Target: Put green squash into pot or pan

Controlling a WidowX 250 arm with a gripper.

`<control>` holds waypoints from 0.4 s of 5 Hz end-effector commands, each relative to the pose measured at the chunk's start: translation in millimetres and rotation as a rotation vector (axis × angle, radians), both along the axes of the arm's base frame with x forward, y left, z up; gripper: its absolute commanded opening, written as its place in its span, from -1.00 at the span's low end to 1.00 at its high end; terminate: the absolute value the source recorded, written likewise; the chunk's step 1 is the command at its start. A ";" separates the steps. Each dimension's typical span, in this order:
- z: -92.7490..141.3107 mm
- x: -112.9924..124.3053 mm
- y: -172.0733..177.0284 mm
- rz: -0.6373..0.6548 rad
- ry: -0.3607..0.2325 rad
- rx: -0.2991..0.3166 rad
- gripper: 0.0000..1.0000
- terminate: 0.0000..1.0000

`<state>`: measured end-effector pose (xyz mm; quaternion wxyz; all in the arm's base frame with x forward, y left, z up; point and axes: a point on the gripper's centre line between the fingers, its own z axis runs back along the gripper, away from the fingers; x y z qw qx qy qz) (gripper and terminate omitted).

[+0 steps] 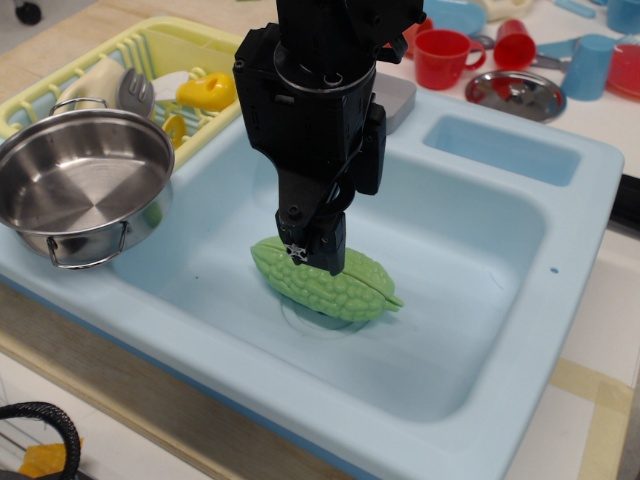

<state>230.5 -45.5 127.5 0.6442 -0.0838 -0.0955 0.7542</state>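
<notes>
Your end effector (318, 252) reaches straight down into the light blue sink (480, 330) and its dark fingers are at the top of the green squash (345, 290), near its left end. The squash lies on its side on the sink floor, over the round drain mark, long axis running left to right. The steel pot (85, 185) sits on the sink's left rim, upright and empty, well apart from the squash, one wire handle facing you. Behind the pot you have a yellow dish rack (70, 75) holding a small yellow toy (207, 92). Red cups (442, 57) and a flat steel lid (516, 94) stand on the worktop beyond the sink.
</notes>
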 end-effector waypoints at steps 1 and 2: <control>0.0 0.0 0.0 0.000 0.000 0.000 1.00 -1.00; -13.6 4.7 1.7 0.021 -0.019 -0.009 1.00 -1.00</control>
